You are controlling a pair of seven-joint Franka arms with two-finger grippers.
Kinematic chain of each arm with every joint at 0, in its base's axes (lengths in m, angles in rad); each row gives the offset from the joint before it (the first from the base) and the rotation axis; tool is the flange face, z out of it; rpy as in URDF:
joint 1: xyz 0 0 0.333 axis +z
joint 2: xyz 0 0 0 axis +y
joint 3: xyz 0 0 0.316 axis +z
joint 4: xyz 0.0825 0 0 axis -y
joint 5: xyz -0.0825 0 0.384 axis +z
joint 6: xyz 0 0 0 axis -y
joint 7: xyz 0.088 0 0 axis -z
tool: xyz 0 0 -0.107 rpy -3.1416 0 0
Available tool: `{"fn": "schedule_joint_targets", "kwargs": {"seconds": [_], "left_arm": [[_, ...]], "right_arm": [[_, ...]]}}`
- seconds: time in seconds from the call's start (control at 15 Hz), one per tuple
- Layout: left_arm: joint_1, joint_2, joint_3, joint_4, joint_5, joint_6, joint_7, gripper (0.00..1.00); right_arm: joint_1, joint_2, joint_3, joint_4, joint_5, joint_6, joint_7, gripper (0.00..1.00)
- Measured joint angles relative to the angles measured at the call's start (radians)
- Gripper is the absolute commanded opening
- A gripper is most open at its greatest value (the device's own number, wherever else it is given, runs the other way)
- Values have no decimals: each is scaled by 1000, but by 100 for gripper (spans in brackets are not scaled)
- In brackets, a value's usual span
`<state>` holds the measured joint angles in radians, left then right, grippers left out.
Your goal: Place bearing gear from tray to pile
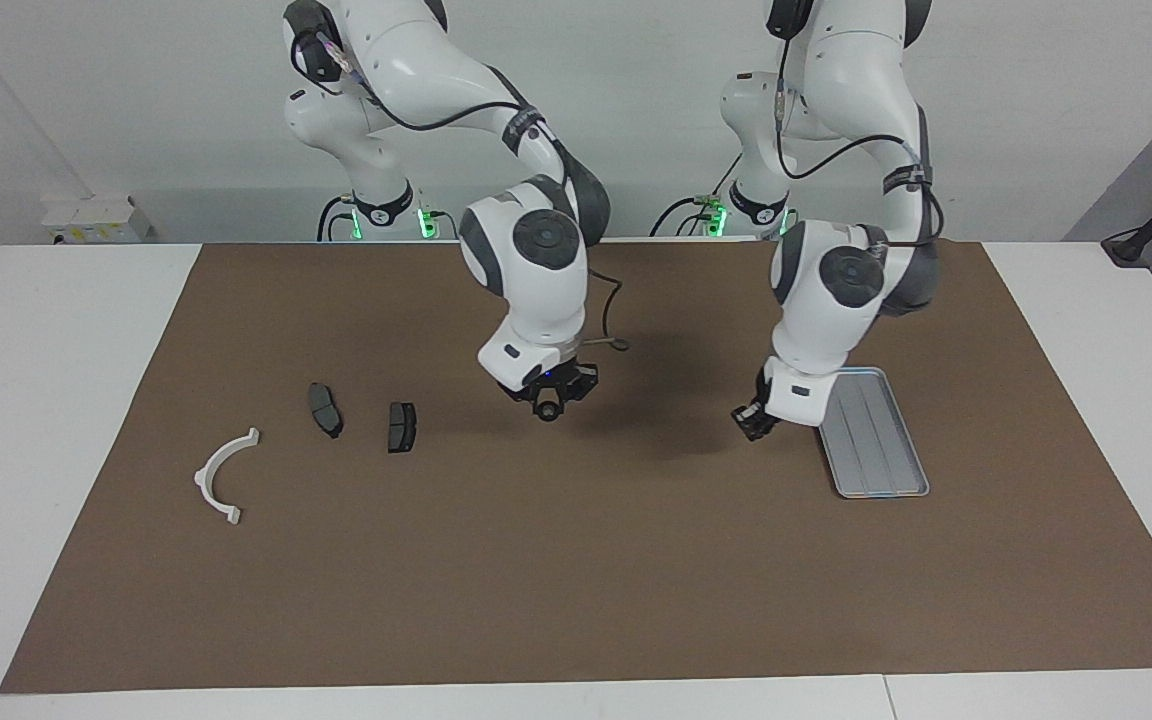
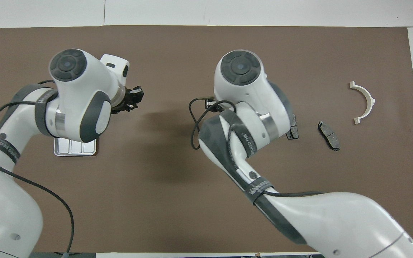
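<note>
Facing view: a brown mat (image 1: 576, 560) covers the white desk (image 1: 26, 420) before a pale wall. The tray (image 1: 876, 440) lies toward the left arm's end, no gear visible on it. The left gripper (image 1: 754, 422) hangs beside the tray; the right gripper (image 1: 548, 405) hovers mid-mat, apparently pinching a small dark round part; it is partly closed, most likely on something, but I cannot tell the left one's finger state.

Overhead view: the pile, a white bracket (image 2: 365, 102) and two brake pads (image 2: 329, 135), lies toward the right arm's end.

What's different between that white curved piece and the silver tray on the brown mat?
The white bracket is a thin open half-ring; the tray is a solid silver-grey rectangle with rim and ridges. The bracket lies toward the right arm's end, the tray toward the left arm's end. Both lie flat on the brown mat.
</note>
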<state>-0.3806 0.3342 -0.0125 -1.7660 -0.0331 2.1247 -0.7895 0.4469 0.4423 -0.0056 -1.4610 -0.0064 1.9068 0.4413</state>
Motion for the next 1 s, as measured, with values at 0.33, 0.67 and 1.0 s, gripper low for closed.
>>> {"fn": "schedule_joint_targets", "kwargs": {"seconds": [0.33,0.67,1.0], "left_arm": [[-183,50,1,63,-14,3,-180,0],[-316,208,4,198,-16,31,-318,0],[-340,303,13,280,-16,28,-348,0]], "right_arm": [[-261,-58,-3,37,0,-53,-422,0],[-452,-46,-2,-12,1,-19,-742,0],[-520,-48,-1,-222,1,209,-846,0]]}}
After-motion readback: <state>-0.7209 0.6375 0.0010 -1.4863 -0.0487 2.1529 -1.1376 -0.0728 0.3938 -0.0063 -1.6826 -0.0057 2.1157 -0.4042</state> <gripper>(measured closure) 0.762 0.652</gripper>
